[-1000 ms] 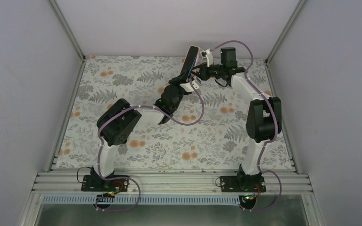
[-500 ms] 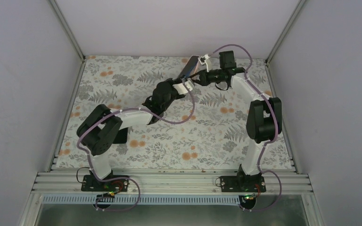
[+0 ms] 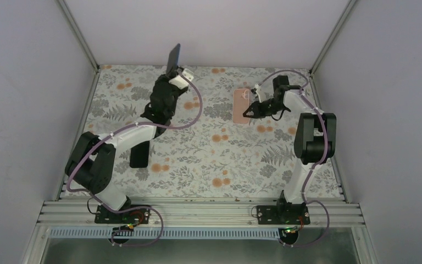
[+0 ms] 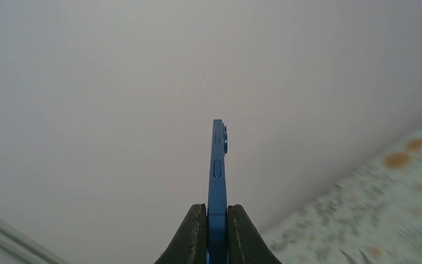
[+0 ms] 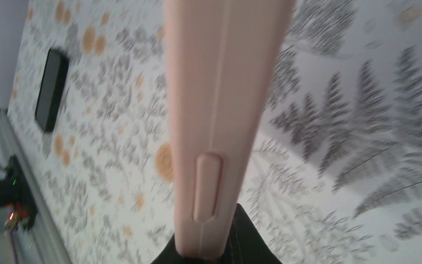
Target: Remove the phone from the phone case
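Note:
My left gripper (image 3: 171,73) is shut on the blue phone (image 3: 173,57) and holds it up edge-on at the far left of the table. In the left wrist view the phone (image 4: 217,170) stands upright between the two dark fingers (image 4: 193,231). My right gripper (image 3: 251,110) is shut on the pink phone case (image 3: 242,105), which sits low over the table just right of the middle. In the right wrist view the case (image 5: 220,110) fills the middle, its side button showing. The phone and the case are well apart.
A black rectangular object (image 3: 138,155) lies on the floral table cover near the left arm; it also shows in the right wrist view (image 5: 51,88). Grey walls (image 3: 198,27) close in the back and sides. A metal rail (image 3: 198,212) runs along the near edge.
The phone has come out of the case. My left gripper has swung left and back with the phone. My right gripper has drawn right and down with the pink case.

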You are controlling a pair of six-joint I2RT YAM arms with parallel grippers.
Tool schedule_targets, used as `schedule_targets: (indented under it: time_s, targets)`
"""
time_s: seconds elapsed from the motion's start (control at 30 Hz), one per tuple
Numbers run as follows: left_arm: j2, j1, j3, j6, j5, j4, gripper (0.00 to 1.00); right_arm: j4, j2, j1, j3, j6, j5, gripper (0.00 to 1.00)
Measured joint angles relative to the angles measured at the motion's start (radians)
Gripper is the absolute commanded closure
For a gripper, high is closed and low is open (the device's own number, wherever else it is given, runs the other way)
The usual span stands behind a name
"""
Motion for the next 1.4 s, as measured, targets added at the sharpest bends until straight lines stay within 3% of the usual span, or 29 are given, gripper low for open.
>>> schedule_targets:
  time_s: [0.3,0.47,0.6,0.67,0.7,0.73,0.87,0.93,1.03,1.13,1.27,1.37,1.4]
  targets:
    - [-0.016,-0.172,-0.152,0.056,-0.125,-0.303,0.98,-0.298,0.004,0.005,-0.106,-0.272,-0.077,0.97]
    - [-0.016,-0.301,-0.261,0.057,-0.216,-0.507,0.98,-0.392,0.008,0.005,-0.206,-0.352,-0.067,0.97]
    - [0.021,-0.371,-0.278,0.057,-0.28,-0.552,0.96,-0.416,0.034,0.005,-0.198,-0.389,-0.068,0.96]
    - [0.048,-0.408,-0.279,0.057,-0.315,-0.558,0.78,-0.422,0.049,0.005,-0.198,-0.398,-0.067,0.97]
    - [0.06,-0.425,-0.279,0.058,-0.328,-0.559,0.59,-0.423,0.058,0.005,-0.199,-0.401,-0.067,0.96]
    - [0.07,-0.442,-0.279,0.058,-0.336,-0.562,0.43,-0.422,0.068,0.005,-0.2,-0.404,-0.066,0.92]
    - [0.082,-0.509,-0.283,0.05,-0.323,-0.592,0.19,-0.409,0.104,0.005,-0.22,-0.402,-0.048,0.69]
    - [0.082,-0.535,-0.283,0.043,-0.302,-0.617,0.01,-0.401,0.11,0.004,-0.233,-0.396,-0.037,0.42]
    - [0.071,-0.566,-0.278,0.017,-0.248,-0.682,0.0,-0.399,0.108,-0.001,-0.234,-0.393,-0.026,0.02]
    - [0.034,-0.586,-0.252,-0.017,-0.173,-0.784,0.0,-0.434,0.083,-0.007,-0.219,-0.394,-0.026,0.0]
    - [-0.088,-0.576,-0.152,-0.043,-0.005,-0.93,0.0,-0.418,0.023,-0.006,-0.132,-0.382,0.106,0.0]
    - [-0.18,-0.489,-0.04,-0.037,0.106,-0.986,0.01,-0.394,-0.026,0.023,-0.011,-0.378,0.198,0.0]
    - [-0.201,-0.435,0.001,-0.032,0.143,-0.993,0.07,-0.379,-0.047,0.048,0.024,-0.379,0.226,0.0]
